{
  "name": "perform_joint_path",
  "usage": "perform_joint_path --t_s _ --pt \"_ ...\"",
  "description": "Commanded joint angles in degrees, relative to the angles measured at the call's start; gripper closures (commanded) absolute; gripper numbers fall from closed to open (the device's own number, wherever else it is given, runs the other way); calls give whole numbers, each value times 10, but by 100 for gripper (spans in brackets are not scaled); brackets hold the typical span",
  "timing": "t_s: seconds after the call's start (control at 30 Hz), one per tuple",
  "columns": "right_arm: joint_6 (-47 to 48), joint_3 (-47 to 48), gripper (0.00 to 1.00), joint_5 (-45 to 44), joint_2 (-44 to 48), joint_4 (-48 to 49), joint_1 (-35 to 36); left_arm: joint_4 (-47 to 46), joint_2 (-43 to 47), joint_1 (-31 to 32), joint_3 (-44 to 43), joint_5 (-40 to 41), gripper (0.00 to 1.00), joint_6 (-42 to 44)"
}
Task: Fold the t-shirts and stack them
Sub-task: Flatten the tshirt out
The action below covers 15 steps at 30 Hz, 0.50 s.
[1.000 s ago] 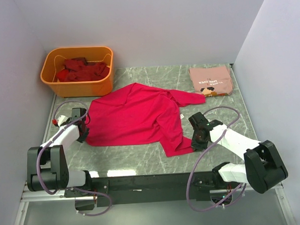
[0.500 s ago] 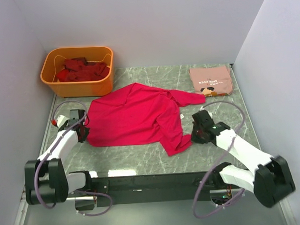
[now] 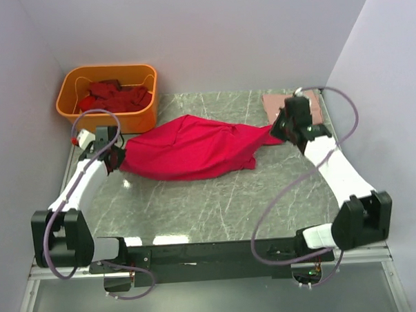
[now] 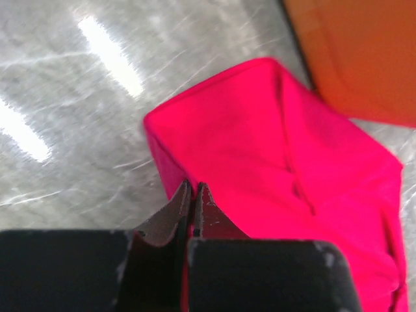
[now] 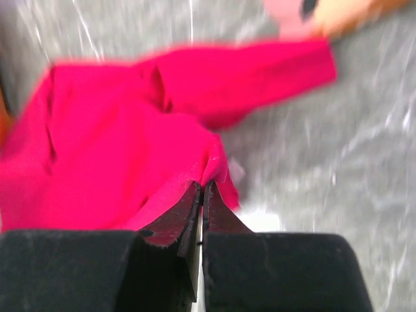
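- Big change in the last second: both arms swung to the far side. The crimson t-shirt (image 3: 194, 148) was lying spread out, and now it's doubled over into a narrow band across the far middle of the counter (image 3: 217, 204).
- Left end effector (image 3: 113, 154) is pinched tight on the shirt's left edge. Right end effector (image 3: 284, 128) is pinched on the right edge, just by the folded salmon t-shirt (image 3: 269, 101).
- I'd say the first fold is underway, but it looks bunchy and needs laying flat.
- Dark red t-shirts (image 3: 114, 96) wait in the orange tub (image 3: 108, 120).
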State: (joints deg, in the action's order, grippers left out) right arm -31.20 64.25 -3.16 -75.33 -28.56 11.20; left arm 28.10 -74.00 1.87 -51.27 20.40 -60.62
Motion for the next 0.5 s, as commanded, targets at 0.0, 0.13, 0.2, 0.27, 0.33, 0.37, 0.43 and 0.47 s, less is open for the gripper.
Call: perform_joint_path --t_s 0.0,0.13,0.2,0.27,0.33,0.37,0.43,0.47 --pt "6 83 100 11 -36 16 -28 34 -21 2 -79 9 99 9" --pt "20 138 100 4 -10 11 -32 57 13 17 -129 37 99 15" --pt "32 172 100 -17 6 -1 -36 55 54 22 -152 46 99 23" --pt "44 202 100 -43 37 -12 -42 44 99 23 -166 49 99 32" --pt "52 220 100 -62 60 -20 -45 22 126 23 -186 40 99 51" --pt "60 237 100 -70 85 -22 -49 16 151 23 -194 37 99 56" --pt "69 258 100 -86 120 -26 -53 8 170 23 -226 20 99 71" --pt "78 284 100 -91 130 -32 -56 7 186 23 -253 14 99 80"
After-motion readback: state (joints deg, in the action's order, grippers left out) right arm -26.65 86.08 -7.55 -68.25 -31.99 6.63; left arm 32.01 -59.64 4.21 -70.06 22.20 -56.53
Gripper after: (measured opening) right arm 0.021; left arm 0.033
